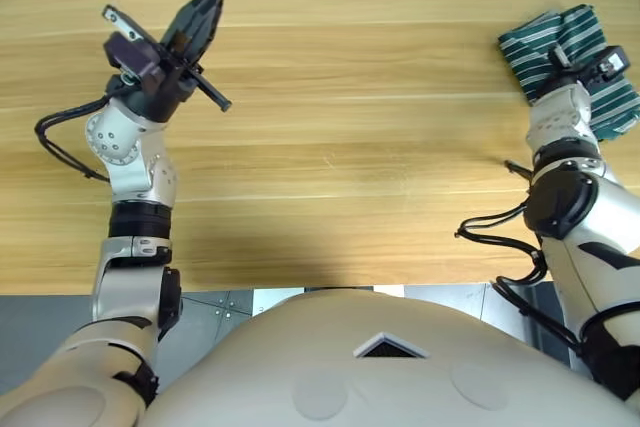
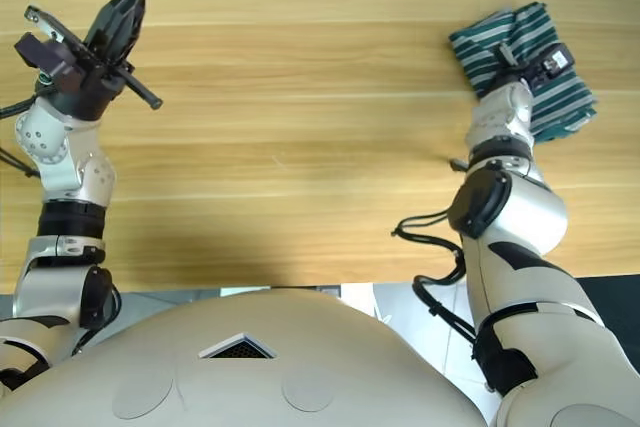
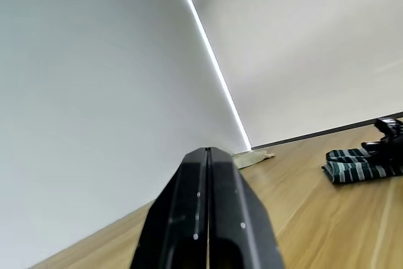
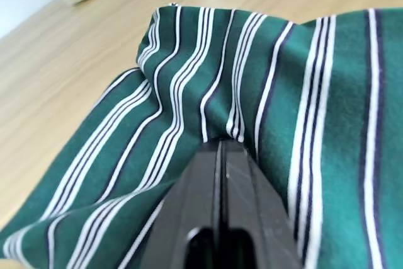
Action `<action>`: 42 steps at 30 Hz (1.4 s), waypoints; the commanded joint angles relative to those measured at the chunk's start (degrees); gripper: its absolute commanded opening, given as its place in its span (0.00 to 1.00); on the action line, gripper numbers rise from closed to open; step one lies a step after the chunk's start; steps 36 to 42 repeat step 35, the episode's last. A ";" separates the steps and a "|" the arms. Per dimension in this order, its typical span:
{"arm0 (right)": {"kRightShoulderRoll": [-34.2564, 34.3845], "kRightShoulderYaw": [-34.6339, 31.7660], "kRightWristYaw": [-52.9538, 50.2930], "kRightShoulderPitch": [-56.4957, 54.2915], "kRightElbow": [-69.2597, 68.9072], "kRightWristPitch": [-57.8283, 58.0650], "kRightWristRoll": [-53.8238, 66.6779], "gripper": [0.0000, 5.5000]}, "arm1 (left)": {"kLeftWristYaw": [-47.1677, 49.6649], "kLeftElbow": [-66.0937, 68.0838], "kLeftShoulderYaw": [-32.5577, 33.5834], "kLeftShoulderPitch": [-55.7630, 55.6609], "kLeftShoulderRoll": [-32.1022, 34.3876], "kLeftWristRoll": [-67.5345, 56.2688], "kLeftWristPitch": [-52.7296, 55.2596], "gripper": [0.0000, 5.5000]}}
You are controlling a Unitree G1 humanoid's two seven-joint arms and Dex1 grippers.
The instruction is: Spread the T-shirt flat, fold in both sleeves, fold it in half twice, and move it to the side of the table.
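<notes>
Pinching the T-shirt [image 4: 189,86] with the right jaws, shut to a hairline seam, tips sunk in a pucker where the green and white stripes run together. Looks like a grip on a thin fold rather than a mere press, though hard to swear to with the very tips hidden in cloth. Gripping on the bundle's upper face, probably so as to drag or set down the whole packet without letting the layers slip apart.

Holding the left jaws shut as well, on nothing, lifted off the worktop [image 1: 350,157] and pointed up and away over its left part, well apart from the cloth. Moving there, by the look of it, to stay out of the way, with nothing to do on that side.

Lying compact at the far right of the worktop, folded down to a small thick packet, sleeves tucked out of sight, partly covered by the right wrist [image 1: 565,112]. Judging by that, folding done and the move to the side all but finished. Needing next only a clean opening of the right jaws and a straight lift, so as not to snag the top layer and undo the fold.

Beyond, a pale scrap [image 3: 252,157] at the worktop's far edge against the wall [image 3: 94,92], well clear of everything.
</notes>
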 commanded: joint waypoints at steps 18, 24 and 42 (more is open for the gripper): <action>1.91 14.69 -36.72 2.07 -19.02 -34.09 -32.50 0.00 | 2.69 37.36 19.91 -15.32 -5.58 -2.89 6.62 0.00; 4.77 41.52 -54.96 3.51 -30.35 -19.71 -72.90 0.00 | 6.98 45.50 20.16 -17.26 -7.43 1.45 6.20 0.00; 18.51 6.63 31.50 0.60 -0.90 -17.14 -11.84 0.06 | 21.74 51.47 25.36 -17.44 -6.04 2.89 13.54 0.00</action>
